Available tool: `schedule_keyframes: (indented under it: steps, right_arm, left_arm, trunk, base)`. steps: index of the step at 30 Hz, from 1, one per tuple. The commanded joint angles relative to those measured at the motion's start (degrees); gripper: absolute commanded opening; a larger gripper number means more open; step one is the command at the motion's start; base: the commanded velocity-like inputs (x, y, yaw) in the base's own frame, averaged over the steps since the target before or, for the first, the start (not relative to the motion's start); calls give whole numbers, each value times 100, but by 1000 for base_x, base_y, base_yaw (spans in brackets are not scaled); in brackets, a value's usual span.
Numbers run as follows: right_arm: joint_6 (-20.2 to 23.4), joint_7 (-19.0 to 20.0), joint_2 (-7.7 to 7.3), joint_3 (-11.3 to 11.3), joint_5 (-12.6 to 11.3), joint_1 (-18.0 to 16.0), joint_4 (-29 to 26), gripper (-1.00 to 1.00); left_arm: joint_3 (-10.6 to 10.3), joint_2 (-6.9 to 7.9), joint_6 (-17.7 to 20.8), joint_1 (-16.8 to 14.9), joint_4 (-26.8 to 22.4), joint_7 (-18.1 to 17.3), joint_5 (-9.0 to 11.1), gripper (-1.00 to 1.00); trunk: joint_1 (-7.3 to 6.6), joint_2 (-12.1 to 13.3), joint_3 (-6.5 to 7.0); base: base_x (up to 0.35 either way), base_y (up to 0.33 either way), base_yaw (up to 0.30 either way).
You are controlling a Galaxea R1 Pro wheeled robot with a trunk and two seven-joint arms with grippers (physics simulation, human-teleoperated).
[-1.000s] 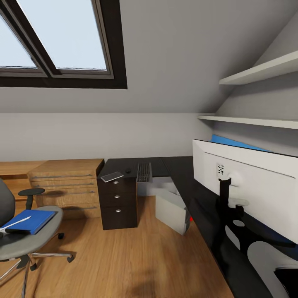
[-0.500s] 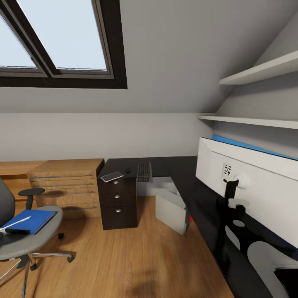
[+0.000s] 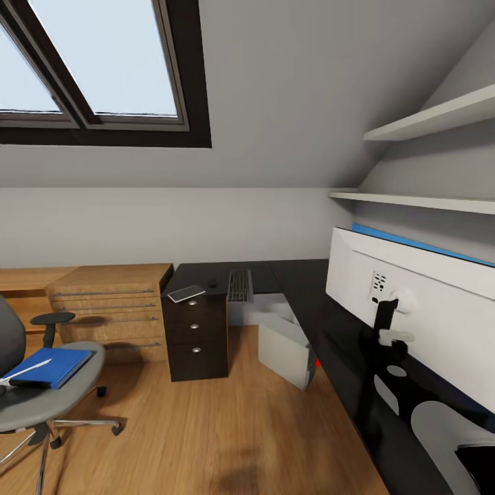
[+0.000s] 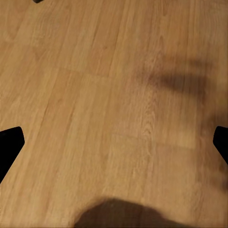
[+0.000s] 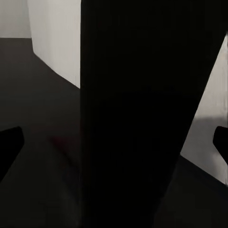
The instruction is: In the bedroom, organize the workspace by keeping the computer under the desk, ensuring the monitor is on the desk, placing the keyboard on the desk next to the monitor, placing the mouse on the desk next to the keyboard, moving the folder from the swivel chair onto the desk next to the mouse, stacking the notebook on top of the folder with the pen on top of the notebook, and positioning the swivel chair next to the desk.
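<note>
Monitor (image 3: 419, 302) stands on the black desk (image 3: 302, 282) at the right of the frame, white back toward the camera. Keyboard (image 3: 240, 284) and mouse (image 3: 213, 282) lie on the desk's far wing, center frame. The computer (image 3: 285, 347) sits tilted under the desk. The blue folder (image 3: 55, 366) with the pen (image 3: 27, 369) on it rests on the swivel chair (image 3: 41, 392), lower left. The left gripper's (image 4: 114, 142) fingertips are spread wide over the wood floor (image 4: 95, 95). The right gripper (image 5: 114, 142) looks spread too, around a dark upright.
</note>
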Motion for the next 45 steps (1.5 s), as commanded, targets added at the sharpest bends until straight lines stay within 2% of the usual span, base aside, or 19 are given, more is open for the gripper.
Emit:
schedule_keyframes:
  steps: [1,21,35,45]
  right_arm:
    - [-20,-21,-5,50,-57,-4,3,100]
    - [-16,-37,-3,50,-63,-6,3,100]
    - [-20,-39,6,50,-60,-6,3,100]
    - [-20,-30,6,50,-57,-6,3,100]
  left_arm:
    - [0,-2,21,2,-14,15,40,100]
    - [-7,7,42,2,-14,36,60,100]
    - [-7,13,38,2,43,39,60,100]
    - [-7,15,27,2,74,46,54,100]
  trunk:
    - [-1,-4,-6]
    - [-1,-4,-6]
    - [-1,-4,-6]
    - [-1,-4,-6]
  base:
    - [-118,0,0]
    - [-307,-9,0]
    - [-186,-278,0]
    - [-34,-192,0]
